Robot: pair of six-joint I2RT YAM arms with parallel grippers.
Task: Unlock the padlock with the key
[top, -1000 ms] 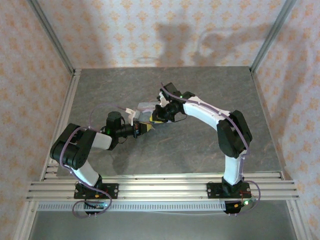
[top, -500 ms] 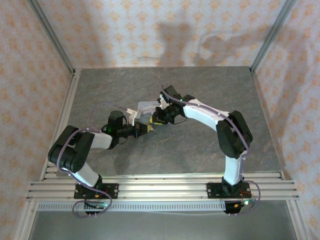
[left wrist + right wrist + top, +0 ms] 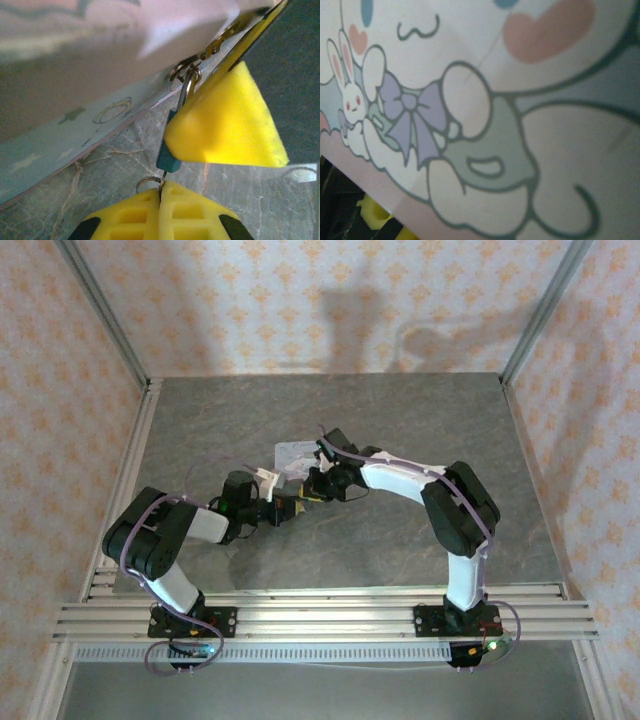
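Note:
The teal padlock (image 3: 167, 161) hangs by its metal shackle (image 3: 188, 89) from the hasp of the pale blue cartoon tin (image 3: 65, 125). The thin silvery key (image 3: 163, 176) points into the padlock's bottom end, its ring (image 3: 145, 181) beside it. My left gripper (image 3: 162, 190) is shut on the key's head. One yellow finger (image 3: 225, 125) of the right gripper lies over the padlock's body; the other finger is hidden. From above, left gripper (image 3: 288, 506) and right gripper (image 3: 313, 490) meet at the tin's (image 3: 296, 454) near side. The tin's printed lid (image 3: 485, 100) is close up in the right wrist view.
The tin rests on the grey stone-patterned table (image 3: 400, 410). Patterned walls close in the back and both sides. An aluminium rail (image 3: 320, 610) with the arm bases runs along the near edge.
Both grippers have dropped a little toward the near edge, still together at the tin's front. The left wrist has moved down.

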